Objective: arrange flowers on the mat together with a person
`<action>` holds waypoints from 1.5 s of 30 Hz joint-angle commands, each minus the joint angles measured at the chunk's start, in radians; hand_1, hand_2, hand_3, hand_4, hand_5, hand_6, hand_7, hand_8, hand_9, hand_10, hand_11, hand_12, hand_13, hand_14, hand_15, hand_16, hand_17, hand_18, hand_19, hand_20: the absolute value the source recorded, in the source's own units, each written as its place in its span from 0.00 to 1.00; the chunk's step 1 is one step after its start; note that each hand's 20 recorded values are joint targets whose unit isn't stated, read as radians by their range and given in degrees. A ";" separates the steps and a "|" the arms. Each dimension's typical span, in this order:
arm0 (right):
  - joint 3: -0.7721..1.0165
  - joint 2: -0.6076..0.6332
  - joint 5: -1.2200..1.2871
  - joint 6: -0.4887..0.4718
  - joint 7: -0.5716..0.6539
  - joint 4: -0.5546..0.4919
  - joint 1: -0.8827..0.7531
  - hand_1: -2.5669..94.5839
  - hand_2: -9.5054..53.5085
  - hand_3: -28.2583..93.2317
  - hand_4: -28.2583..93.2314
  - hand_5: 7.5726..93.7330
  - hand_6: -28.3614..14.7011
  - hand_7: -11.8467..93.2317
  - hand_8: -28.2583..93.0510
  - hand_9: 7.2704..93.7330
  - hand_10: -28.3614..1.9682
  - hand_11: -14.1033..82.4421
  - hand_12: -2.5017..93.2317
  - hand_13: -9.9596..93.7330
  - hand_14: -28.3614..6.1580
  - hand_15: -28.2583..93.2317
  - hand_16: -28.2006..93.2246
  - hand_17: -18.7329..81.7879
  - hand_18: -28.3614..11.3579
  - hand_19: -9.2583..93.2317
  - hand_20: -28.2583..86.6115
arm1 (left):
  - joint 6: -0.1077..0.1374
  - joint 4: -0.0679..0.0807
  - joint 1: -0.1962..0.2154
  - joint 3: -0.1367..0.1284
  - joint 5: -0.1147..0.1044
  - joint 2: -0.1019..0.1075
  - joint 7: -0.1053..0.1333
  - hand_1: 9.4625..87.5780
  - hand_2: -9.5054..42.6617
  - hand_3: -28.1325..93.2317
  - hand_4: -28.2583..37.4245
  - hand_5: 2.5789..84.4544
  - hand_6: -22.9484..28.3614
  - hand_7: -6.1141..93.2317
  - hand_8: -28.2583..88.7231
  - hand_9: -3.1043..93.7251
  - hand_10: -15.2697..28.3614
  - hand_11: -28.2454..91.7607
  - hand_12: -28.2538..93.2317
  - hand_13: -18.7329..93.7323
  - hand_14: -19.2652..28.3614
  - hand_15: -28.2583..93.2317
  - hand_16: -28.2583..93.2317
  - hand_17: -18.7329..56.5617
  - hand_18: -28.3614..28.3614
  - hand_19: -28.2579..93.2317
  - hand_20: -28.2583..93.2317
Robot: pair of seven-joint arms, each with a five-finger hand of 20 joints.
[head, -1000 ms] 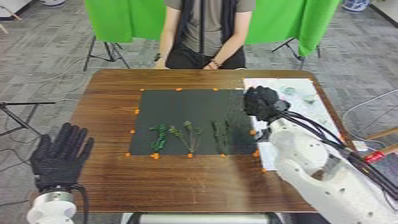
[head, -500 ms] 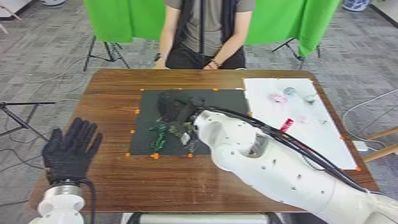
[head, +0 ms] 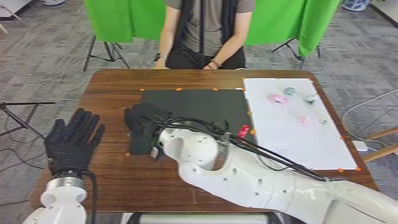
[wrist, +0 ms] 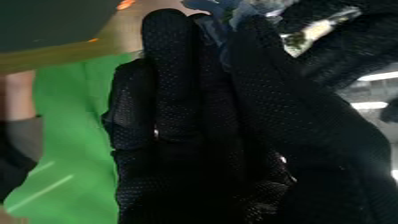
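Note:
In the head view my right hand (head: 142,118) is above the left edge of the dark mat (head: 209,107). The right wrist view shows my right hand (wrist: 191,115) with a blue-grey flower (wrist: 218,7) pinched between thumb and fingers near their tips. A pale green and white piece (wrist: 311,35) is close by; I cannot tell what it belongs to. My left hand (head: 71,145) is off to the left of the mat, fingers straight and holding nothing. The right hand and forearm cover the lower part of the mat, where the green stems are hidden.
A white sheet (head: 289,140) at the right bears a pink flower (head: 278,98), a blue-green one (head: 290,91) and paler ones. The right arm (head: 258,180) crosses the table's near half. A person's hand (head: 211,65) rests at the far edge.
My right hand has swung left from the white sheet, across the dark mat to its left edge. The left hand has shifted a little forward and right.

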 commanded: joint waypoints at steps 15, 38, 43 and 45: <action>-0.084 0.008 -0.227 0.094 0.020 0.062 0.018 0.64 0.00 0.79 0.00 0.74 0.64 0.48 0.23 0.86 0.56 0.24 0.45 0.75 0.54 0.55 0.54 0.57 0.28 0.81 0.55 | 0.019 0.004 -0.010 0.013 -0.047 0.003 0.008 0.23 0.42 0.86 0.00 0.57 0.61 0.20 0.15 0.45 0.65 0.39 0.28 0.43 0.68 0.43 0.17 0.18 0.74 0.53 0.30; 0.000 0.031 -0.301 -0.006 -0.022 0.034 -0.074 0.51 0.00 0.87 0.00 0.69 0.63 0.32 0.12 0.69 0.48 0.35 0.21 0.66 0.48 0.61 0.40 0.49 0.22 0.80 0.50 | 0.043 -0.011 0.023 -0.003 -0.088 -0.001 -0.023 0.23 0.44 0.86 0.00 0.57 0.62 0.22 0.15 0.45 0.66 0.39 0.28 0.43 0.69 0.44 0.17 0.17 0.75 0.54 0.30; 0.100 0.039 -0.291 0.003 -0.021 -0.021 -0.162 0.50 0.00 0.87 0.00 0.68 0.62 0.32 0.12 0.67 0.48 0.34 0.21 0.66 0.47 0.61 0.40 0.49 0.21 0.80 0.50 | 0.044 -0.017 0.044 -0.025 -0.068 -0.024 -0.049 0.23 0.44 0.86 0.00 0.57 0.62 0.21 0.15 0.45 0.65 0.39 0.28 0.43 0.69 0.44 0.17 0.17 0.75 0.54 0.30; 0.161 0.050 -0.272 -0.013 -0.024 -0.067 -0.206 0.48 0.00 0.86 0.00 0.66 0.61 0.31 0.12 0.67 0.47 0.34 0.21 0.65 0.47 0.61 0.40 0.49 0.20 0.80 0.50 | 0.052 -0.022 0.049 -0.032 -0.060 -0.030 -0.060 0.23 0.44 0.86 0.00 0.57 0.62 0.21 0.15 0.45 0.65 0.39 0.28 0.43 0.69 0.44 0.17 0.17 0.75 0.54 0.30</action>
